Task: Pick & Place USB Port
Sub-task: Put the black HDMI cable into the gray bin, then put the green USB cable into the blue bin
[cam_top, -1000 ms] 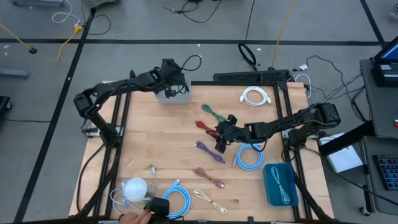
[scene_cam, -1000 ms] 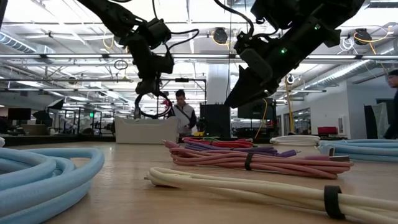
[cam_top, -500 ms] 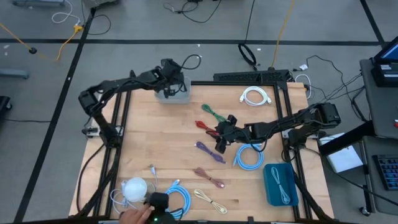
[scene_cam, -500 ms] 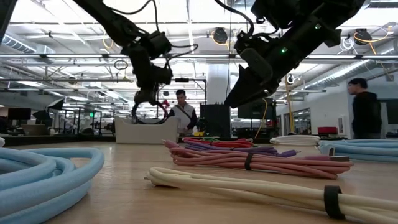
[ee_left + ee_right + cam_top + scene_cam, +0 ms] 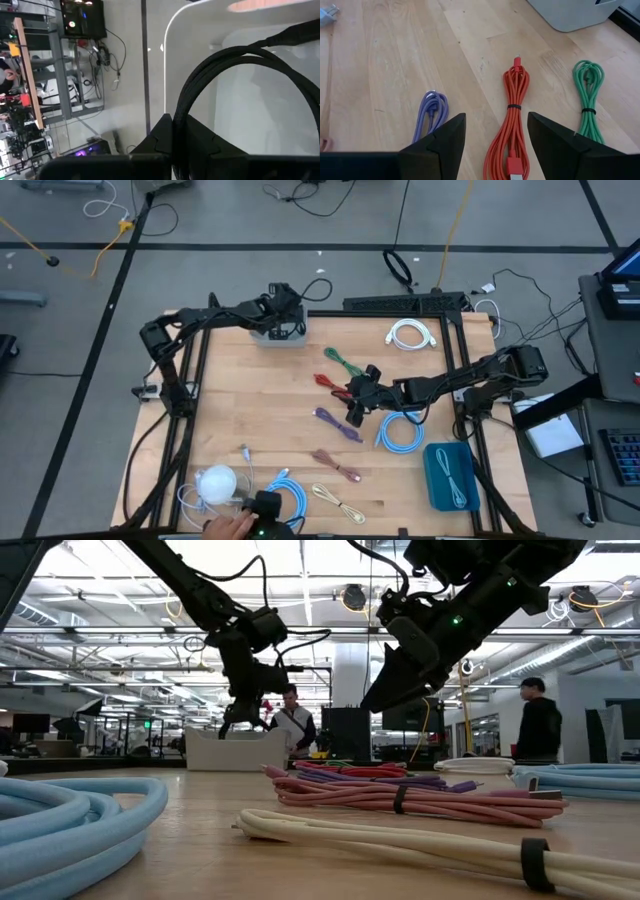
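Observation:
My left gripper (image 5: pixel 284 300) is over the white bin (image 5: pixel 278 332) at the table's far left corner, shut on a coil of black cable (image 5: pixel 225 70). In the low view the left gripper (image 5: pixel 243 705) hangs just above the bin's wall (image 5: pixel 235 750), which hides most of the coil. My right gripper (image 5: pixel 356 406) hovers open above the table's middle. In the right wrist view (image 5: pixel 495 125) its fingers stand on either side of a red cable bundle (image 5: pixel 512 107) without touching it. That bundle lies flat on the wood, with a purple cable (image 5: pixel 431 110) and a green cable (image 5: pixel 589 100) beside it. My left gripper pinches the black cable's coil between its two fingers, at a stretch of the loop (image 5: pixel 181 117) right at the fingertips. It comes from above, pointing down. The loop hangs below the fingers inside the white bin; whether its lower end rests on the bin's floor I cannot tell.
More bundled cables lie about: a white coil (image 5: pixel 410 335), a blue coil (image 5: pixel 400 430), a pink bundle (image 5: pixel 335 465), a cream one (image 5: pixel 338 502), another blue coil (image 5: pixel 287 502). A teal tray (image 5: pixel 448 475) sits near right. A person's hand (image 5: pixel 225 526) holds a black object at the near edge.
My left gripper has moved a little toward the table's right and gone down over the white bin. The black coil, which hung in plain sight above the bin's wall, has sunk behind it. At the near edge the person's hand has slid its black object rightward.

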